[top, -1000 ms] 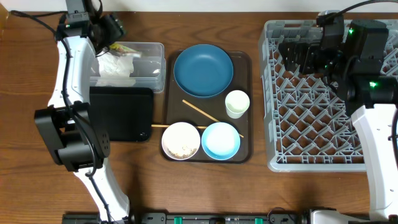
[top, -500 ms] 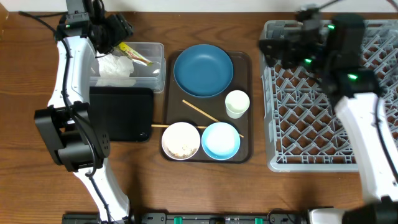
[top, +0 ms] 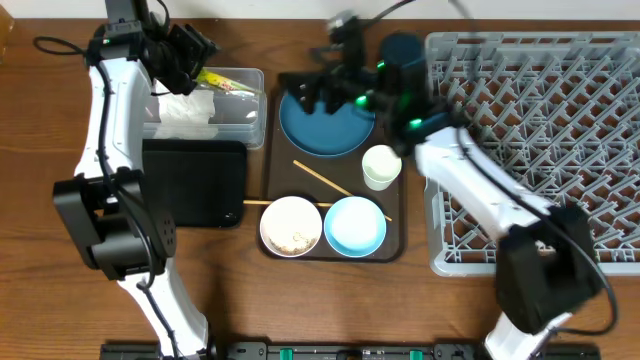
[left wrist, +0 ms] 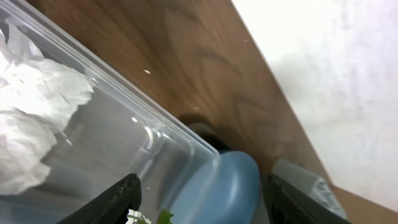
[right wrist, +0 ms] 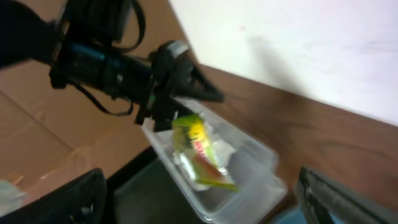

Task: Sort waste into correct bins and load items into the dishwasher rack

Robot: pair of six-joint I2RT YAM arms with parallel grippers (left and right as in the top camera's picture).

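The snack wrapper (top: 225,83) sticks up at a slant over the clear tub (top: 240,120), right below my left gripper (top: 198,62), whose jaws stand apart; crumpled tissue (top: 185,110) lies in the tub. In the left wrist view only the wrapper's green edge (left wrist: 163,216) shows, by one finger. My right gripper (top: 315,92) hovers open and empty over the dark blue dish (top: 335,130), looking at the wrapper (right wrist: 202,149). The white bowl (top: 291,225) holds rice. Beside it are the light blue bowl (top: 355,225), white cup (top: 381,165) and chopsticks (top: 320,178).
The black tray (top: 195,180) lies in front of the tub. The dishes stand on a brown serving tray (top: 395,250). The grey dishwasher rack (top: 540,150) fills the right side, and my right arm reaches out from it across the tray's back.
My right arm has swung left from over the rack to above the dark blue dish. The left gripper's jaws have narrowed somewhat, and the wrapper now juts out further to the right.
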